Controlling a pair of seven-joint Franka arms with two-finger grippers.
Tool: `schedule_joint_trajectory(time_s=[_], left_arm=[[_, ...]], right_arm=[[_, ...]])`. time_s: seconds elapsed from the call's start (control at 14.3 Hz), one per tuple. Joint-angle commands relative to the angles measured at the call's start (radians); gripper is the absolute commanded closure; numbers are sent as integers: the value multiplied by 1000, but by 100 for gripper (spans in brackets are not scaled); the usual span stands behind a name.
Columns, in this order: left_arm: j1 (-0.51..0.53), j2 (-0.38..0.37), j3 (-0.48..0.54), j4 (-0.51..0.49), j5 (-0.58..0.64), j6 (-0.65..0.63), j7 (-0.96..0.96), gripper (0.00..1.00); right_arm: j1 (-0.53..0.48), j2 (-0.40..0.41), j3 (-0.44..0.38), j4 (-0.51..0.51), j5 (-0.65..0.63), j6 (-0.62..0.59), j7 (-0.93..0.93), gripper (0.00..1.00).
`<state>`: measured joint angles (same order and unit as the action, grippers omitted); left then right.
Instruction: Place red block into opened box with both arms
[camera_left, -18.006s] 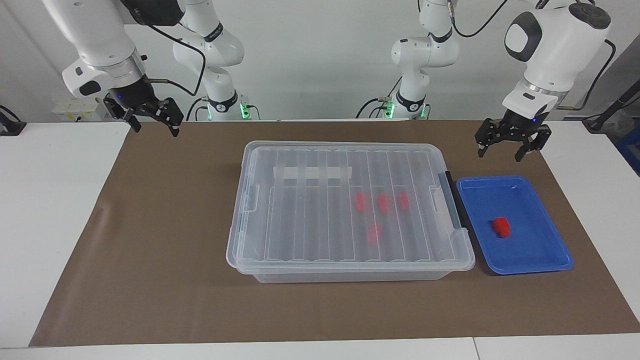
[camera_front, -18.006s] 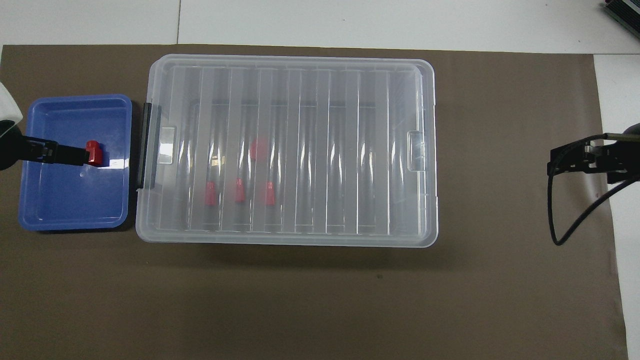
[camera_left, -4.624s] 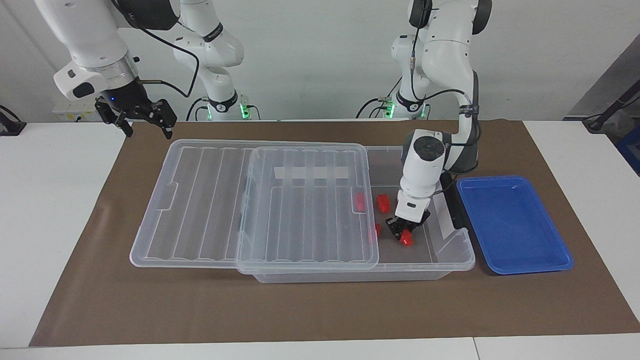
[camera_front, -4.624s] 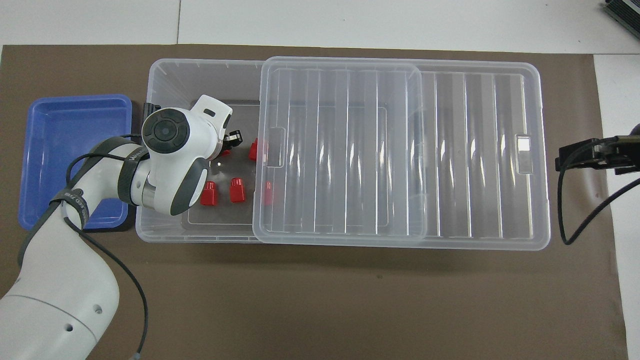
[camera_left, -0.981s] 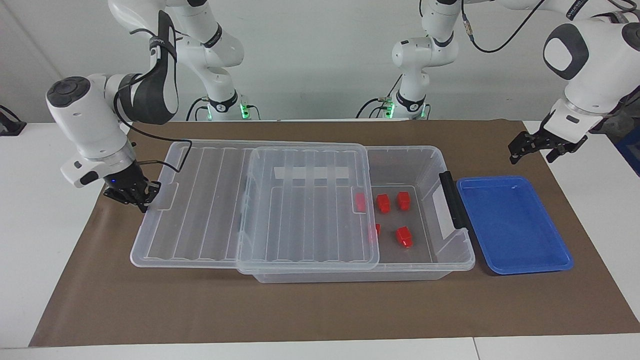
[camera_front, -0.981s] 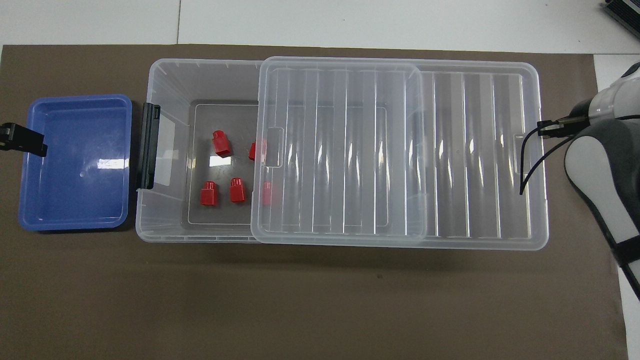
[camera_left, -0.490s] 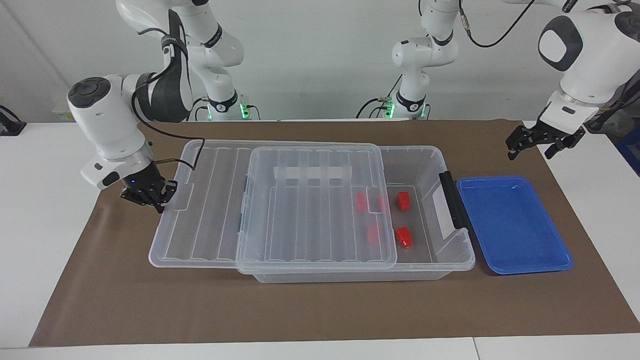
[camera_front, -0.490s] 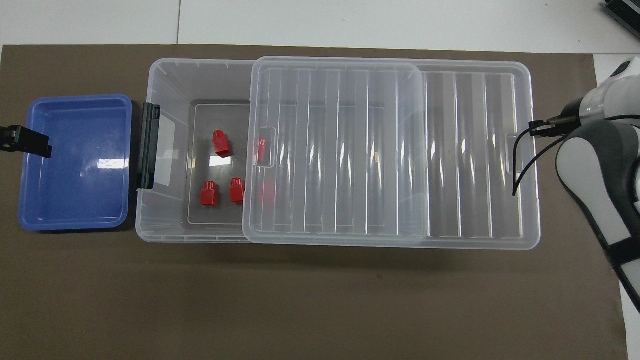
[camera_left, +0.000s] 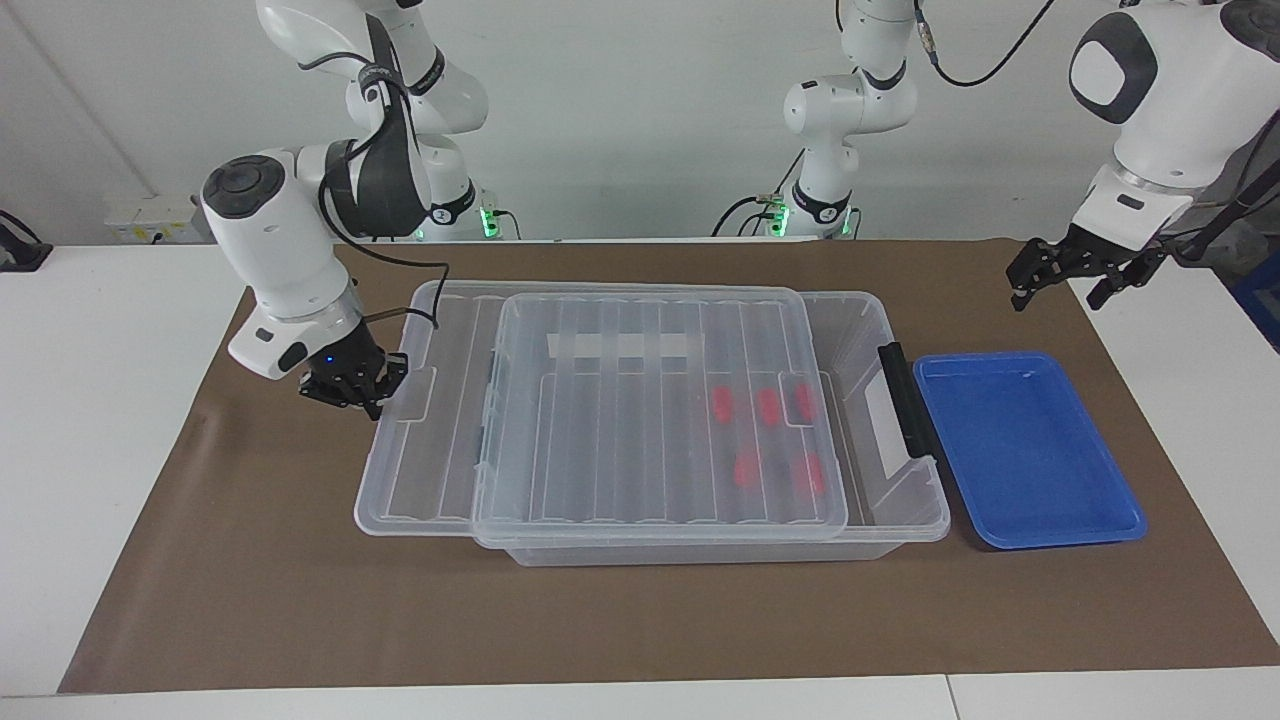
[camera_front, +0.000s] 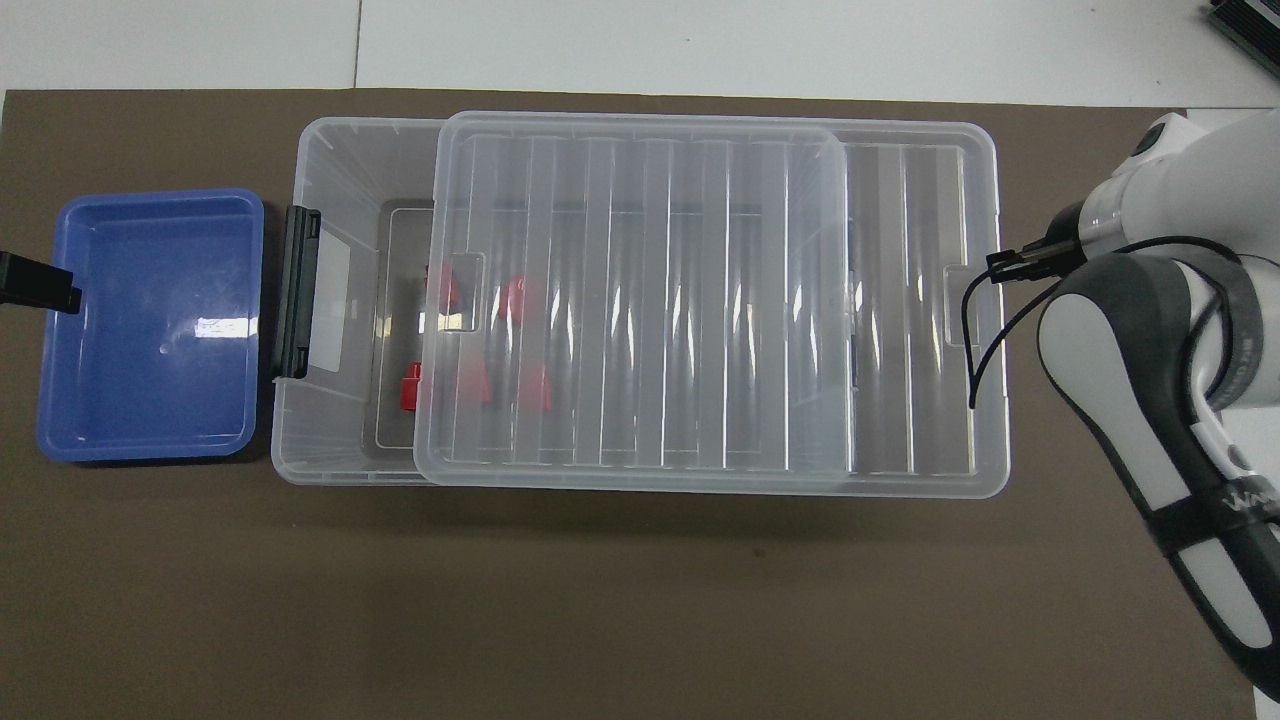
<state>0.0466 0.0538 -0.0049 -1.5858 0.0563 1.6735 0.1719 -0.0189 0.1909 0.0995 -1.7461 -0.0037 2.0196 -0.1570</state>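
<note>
Lid (camera_left: 650, 410) slid back toward black handle (camera_left: 905, 400), now covering red blocks (camera_left: 808, 474) inside box (camera_left: 880, 330). Right gripper (camera_left: 350, 385) clenched, at lid's end. Left gripper (camera_left: 1065, 270) released, waiting over counter (camera_left: 250, 600) near blue tray (camera_left: 1030, 450).

Five blocks (camera_left: 808, 474) lie in the box (camera_left: 900, 510) under the part-slid lid (camera_left: 640, 420), tray (camera_left: 1030, 450) just beside.

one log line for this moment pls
phase: closing lid | right hand: shut, at end of ribbed clear plastic lid | left hand: open, waiting | red plastic blocks: in clear storage box, partly covered
</note>
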Motion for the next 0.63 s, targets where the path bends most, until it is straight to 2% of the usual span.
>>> schedule_joint_trajectory(time_s=[0.0, 0.21, 0.56], left_arm=[[-39, -31, 9, -37, -7, 26, 8, 0], [-39, -32, 17, -39, -7, 23, 15, 0], [-16, -38, 19, -42, -7, 26, 23, 0]], right_arm=[[-7, -18, 51, -12, 33, -19, -18, 100], [-7, -19, 72, -12, 93, -19, -6, 100], [-6, -21, 130, -12, 94, -27, 37, 100]])
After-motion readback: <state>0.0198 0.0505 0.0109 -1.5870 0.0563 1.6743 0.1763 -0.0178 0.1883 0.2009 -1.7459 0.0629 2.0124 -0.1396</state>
